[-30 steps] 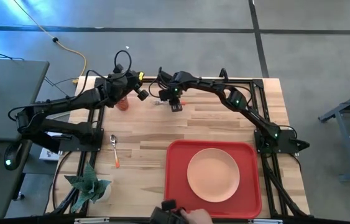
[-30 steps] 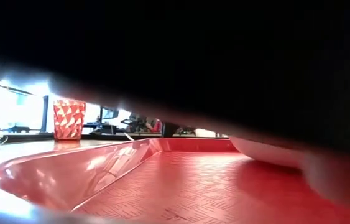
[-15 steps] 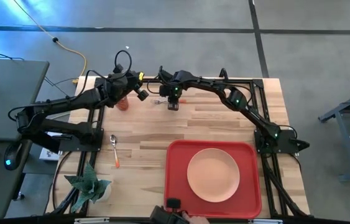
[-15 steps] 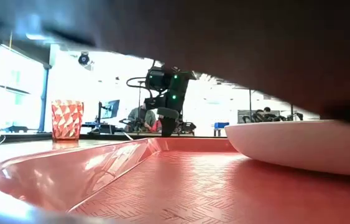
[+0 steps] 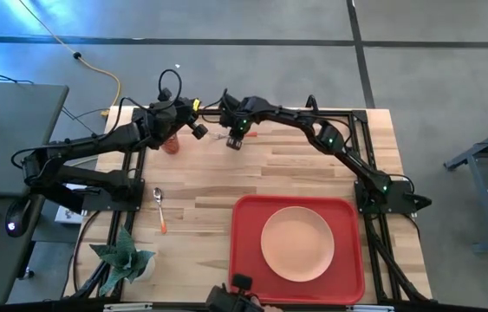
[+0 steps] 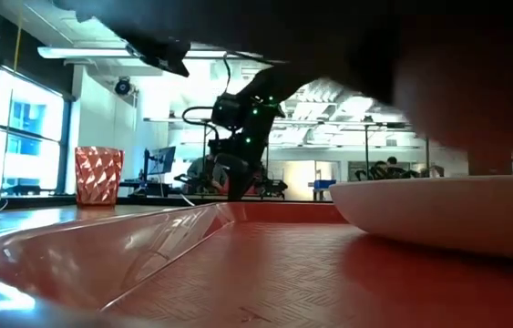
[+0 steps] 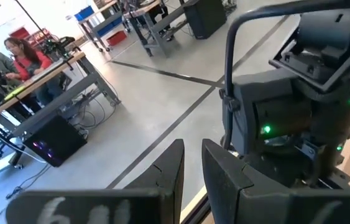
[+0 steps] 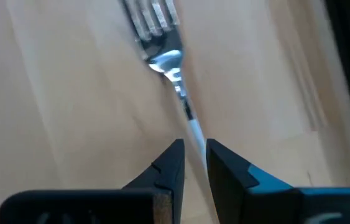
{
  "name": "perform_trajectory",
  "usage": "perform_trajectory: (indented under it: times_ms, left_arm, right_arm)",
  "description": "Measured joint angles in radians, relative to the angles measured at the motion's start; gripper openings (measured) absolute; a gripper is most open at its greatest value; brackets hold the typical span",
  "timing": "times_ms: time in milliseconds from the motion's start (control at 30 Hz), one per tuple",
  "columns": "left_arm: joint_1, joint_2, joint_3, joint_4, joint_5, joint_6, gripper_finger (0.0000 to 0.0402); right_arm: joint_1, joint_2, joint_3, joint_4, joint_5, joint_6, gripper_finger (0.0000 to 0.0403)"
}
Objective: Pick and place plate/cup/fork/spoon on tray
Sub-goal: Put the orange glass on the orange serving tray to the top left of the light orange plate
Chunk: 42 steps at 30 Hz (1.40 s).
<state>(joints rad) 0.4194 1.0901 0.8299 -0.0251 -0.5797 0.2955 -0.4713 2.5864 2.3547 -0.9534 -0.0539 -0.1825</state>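
Pinching fork (image 8: 173,68) shaft: right tool (image 8: 191,163), seen only by wrist; left tool (image 7: 191,163) pressed together.

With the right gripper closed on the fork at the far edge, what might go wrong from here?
The right gripper pinches only the fork's handle, so it may twist or slip during the carry to the tray. The left gripper sits close by near the cup, so the arms might collide.
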Motion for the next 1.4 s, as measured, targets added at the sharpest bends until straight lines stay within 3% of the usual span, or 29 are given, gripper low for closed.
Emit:
perform_trajectory:
  times_ms: [300, 467, 567, 667, 800, 933, 1033, 1167, 1400]
  left_arm:
    - [0.0, -0.017, 0.001, -0.012, -0.017, -0.037, 0.0046]
    - [0.007, -0.043, 0.002, -0.088, -0.087, -0.167, 0.0054]
    - [0.021, -0.058, 0.002, -0.156, -0.073, -0.219, 0.0069]
    - [0.034, -0.058, 0.002, -0.206, -0.05, -0.251, 0.0088]
    - [0.044, -0.056, 0.002, -0.238, -0.025, -0.279, 0.0114]
    - [0.048, -0.041, 0.002, -0.21, 0.039, -0.303, 0.0133]
    - [0.048, 0.007, 0.002, -0.152, 0.116, -0.302, 0.0139]
    - [0.047, 0.113, 0.002, -0.06, 0.189, -0.289, 0.014]
    - [0.072, 0.25, 0.002, -0.043, 0.197, -0.306, 0.0141]
  right_arm:
    - [0.007, -0.053, 0.001, 0.012, 0.012, 0.054, 0.0058]
    - [0.007, -0.115, -0.007, -0.055, -0.149, 0.049, 0.0058]
    - [0.007, -0.192, -0.095, -0.056, -0.221, 0.034, 0.0058]
    - [0.007, -0.323, -0.292, 0.054, -0.254, 0.034, 0.0058]
    - [-0.005, -0.57, -0.678, 0.361, -0.259, 0.1, 0.0058]
    - [-0.005, -0.803, -1.078, 0.748, -0.203, 0.208, 0.0058]
    - [0.008, -0.941, -1.293, 0.985, -0.141, 0.29, 0.0058]
    - [0.009, -1.097, -1.484, 1.089, -0.1, 0.369, 0.0058]
    - [0.014, -1.363, -1.739, 1.145, 0.035, 0.419, 0.0058]
